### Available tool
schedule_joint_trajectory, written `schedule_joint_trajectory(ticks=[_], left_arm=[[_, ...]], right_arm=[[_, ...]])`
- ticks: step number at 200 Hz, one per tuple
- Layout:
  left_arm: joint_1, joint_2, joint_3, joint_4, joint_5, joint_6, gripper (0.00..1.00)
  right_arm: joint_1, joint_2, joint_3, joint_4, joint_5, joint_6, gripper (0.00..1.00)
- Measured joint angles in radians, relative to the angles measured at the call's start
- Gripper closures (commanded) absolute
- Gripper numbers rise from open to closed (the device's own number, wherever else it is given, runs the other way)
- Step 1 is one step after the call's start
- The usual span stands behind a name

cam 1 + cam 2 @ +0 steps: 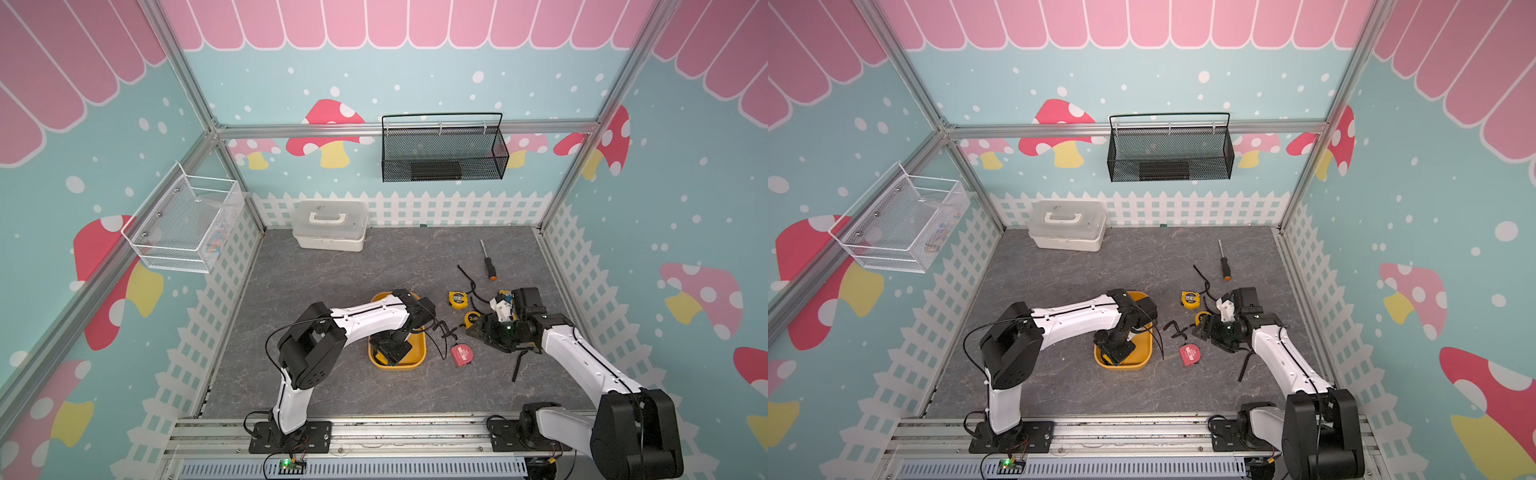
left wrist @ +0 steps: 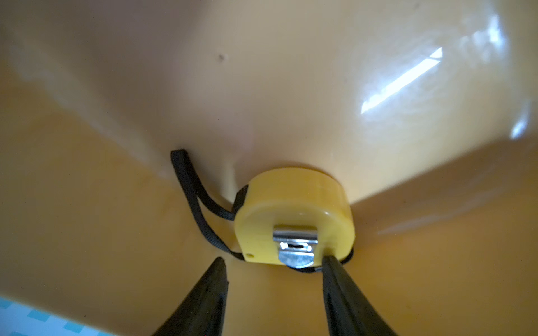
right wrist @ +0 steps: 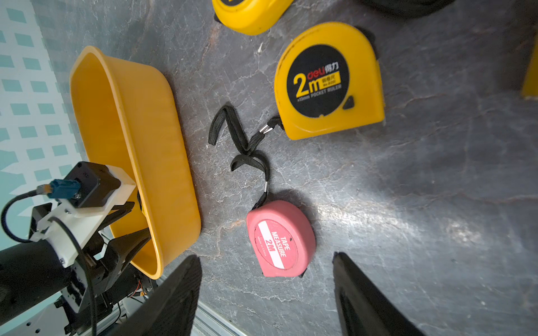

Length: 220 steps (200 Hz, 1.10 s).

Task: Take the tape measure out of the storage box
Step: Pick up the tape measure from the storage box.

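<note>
Tape measure [image 2: 291, 203] flat in storage box [image 2: 116, 218], clip up, long axis across part-open left hand [image 2: 273, 258]; right hand [image 3: 266, 255] open.

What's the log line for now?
left tool: part open at tape measure inside storage box | right tool: open, empty | removal: not done

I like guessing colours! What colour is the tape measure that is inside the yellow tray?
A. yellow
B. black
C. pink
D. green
A: in the left wrist view the tape measure lying in the tray is yellow, with a black strap. The pink tape measure lies outside on the table.
</note>
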State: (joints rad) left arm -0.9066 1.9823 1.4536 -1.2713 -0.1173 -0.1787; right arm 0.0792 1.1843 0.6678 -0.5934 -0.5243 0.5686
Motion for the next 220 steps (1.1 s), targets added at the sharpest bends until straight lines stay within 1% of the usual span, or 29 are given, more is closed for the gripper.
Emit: schedule_joint_trajectory(ticks=[32,111,174,220], left_arm=[[-0.001,0.016,0.025,0.01,-0.048,0.004,0.46],[-0.001,0.023,0.042,0.073,-0.106,0.0,0.46],[0.013,0.069,0.116,0.122,-0.135,0.0,0.46],[0.016,0.067,0.12,0.152,-0.132,-0.003,0.4]], right_arm=[[0.0,0.0,0.0,0.0,0.0,0.0,0.28],[-0.001,0.0,-0.005,0.0,0.0,0.0,0.28],[-0.001,0.0,-0.01,0.0,0.0,0.0,0.28],[-0.001,0.0,-0.013,0.0,0.0,0.0,0.27]])
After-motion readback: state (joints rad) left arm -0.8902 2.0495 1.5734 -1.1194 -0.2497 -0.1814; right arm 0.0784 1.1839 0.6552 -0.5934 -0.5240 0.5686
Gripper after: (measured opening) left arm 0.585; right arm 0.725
